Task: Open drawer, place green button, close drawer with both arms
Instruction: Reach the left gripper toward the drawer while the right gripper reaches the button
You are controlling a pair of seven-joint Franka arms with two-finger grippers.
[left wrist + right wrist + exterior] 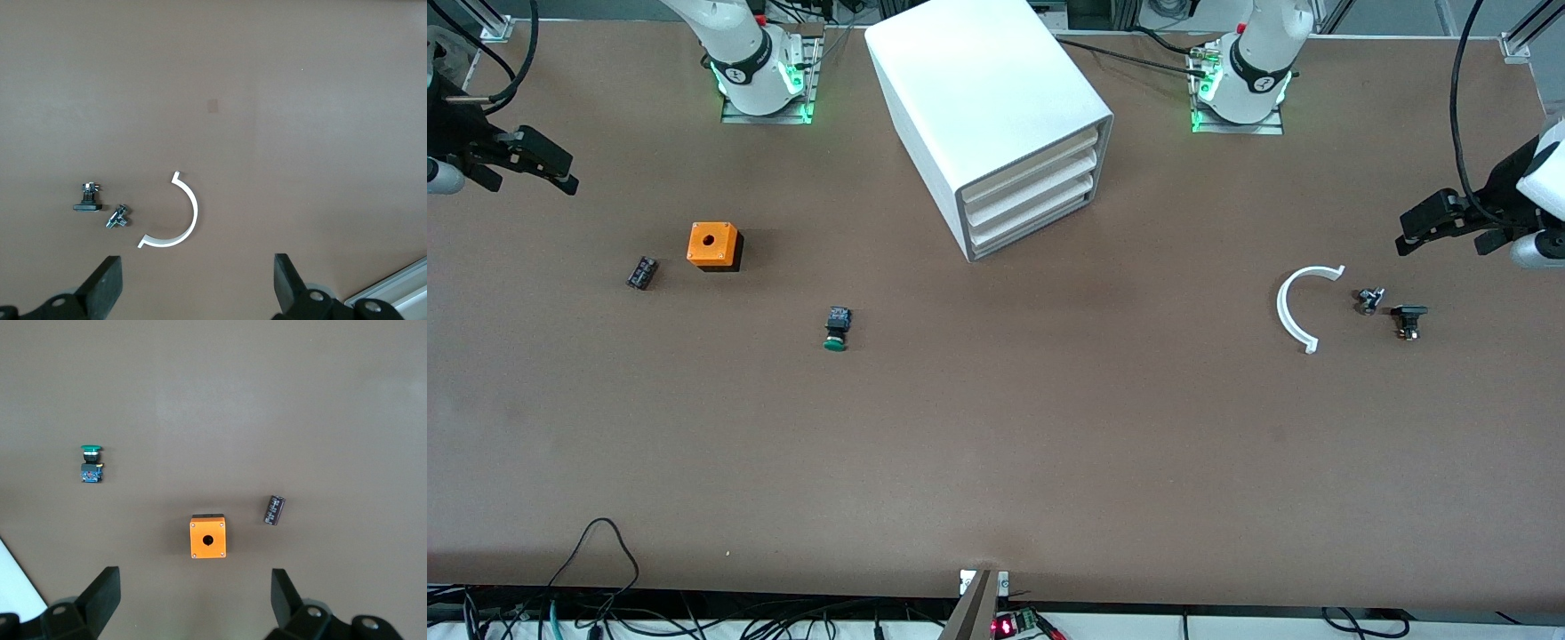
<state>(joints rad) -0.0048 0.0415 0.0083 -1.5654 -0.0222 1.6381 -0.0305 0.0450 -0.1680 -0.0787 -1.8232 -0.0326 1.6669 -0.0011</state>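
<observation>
Here the white cabinet (996, 116) stands on the brown worktop (996, 462) between the two arm bases, and all three of its drawers look pushed in; the drawer (1040, 224) of the task is the lowest one. The button (837, 328) lies on its side on the worktop, nearer to the front camera than the cabinet and toward the right arm's end, well apart from the orange cube (713, 245) and the small black cylinder (641, 272). The right gripper (538, 162) hangs over the worktop at that end, partly cut by the frame edge, fingers (100, 597) wide and empty. The left gripper (1440, 222) hangs over the other end, also partly cut off, fingers (103, 287) wide and empty, above a white curved piece (1296, 307) and two small dark parts (1392, 309) whose details are hard to make out.
</observation>
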